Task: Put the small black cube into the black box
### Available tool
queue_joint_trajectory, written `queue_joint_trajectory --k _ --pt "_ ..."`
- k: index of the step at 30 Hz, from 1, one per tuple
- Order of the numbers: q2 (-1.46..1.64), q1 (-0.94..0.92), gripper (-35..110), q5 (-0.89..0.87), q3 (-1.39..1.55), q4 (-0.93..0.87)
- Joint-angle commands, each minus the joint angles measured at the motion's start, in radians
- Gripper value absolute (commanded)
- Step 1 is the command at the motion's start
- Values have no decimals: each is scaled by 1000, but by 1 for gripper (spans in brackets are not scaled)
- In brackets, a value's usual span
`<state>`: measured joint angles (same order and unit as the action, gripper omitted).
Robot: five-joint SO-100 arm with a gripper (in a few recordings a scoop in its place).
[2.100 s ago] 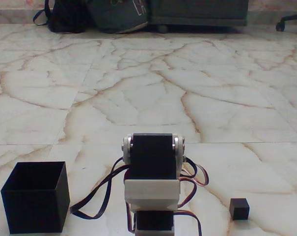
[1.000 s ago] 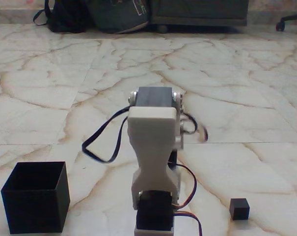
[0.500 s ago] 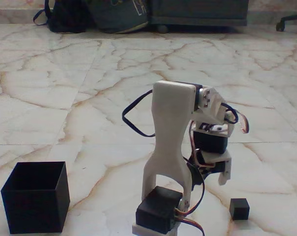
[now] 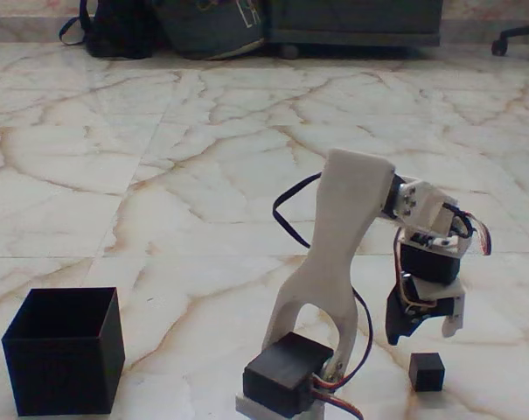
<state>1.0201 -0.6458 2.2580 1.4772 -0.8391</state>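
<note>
Fixed view: the arm stands on the marble floor [image 4: 203, 175] at the bottom edge, leaning toward the right. The gripper [image 4: 424, 325] points down, its jaws slightly open and grasping nothing. The cube [image 4: 427, 371] lies on the floor near the bottom right corner, just below the fingertips and apart from them. The box [image 4: 63, 350] sits upright, open top up, near the bottom left corner.

I can read nothing here; white marks on the dark bag [image 4: 213, 24] are too blurred to read
</note>
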Motion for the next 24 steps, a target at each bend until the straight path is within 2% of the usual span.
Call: queue_joint_trajectory --k 1,13,24 --pt "-17 -32 9 38 -87 -18" --pt "-97 -31 9 -31 -55 -17" --pt "-235 -49 4 -12 -129 89"
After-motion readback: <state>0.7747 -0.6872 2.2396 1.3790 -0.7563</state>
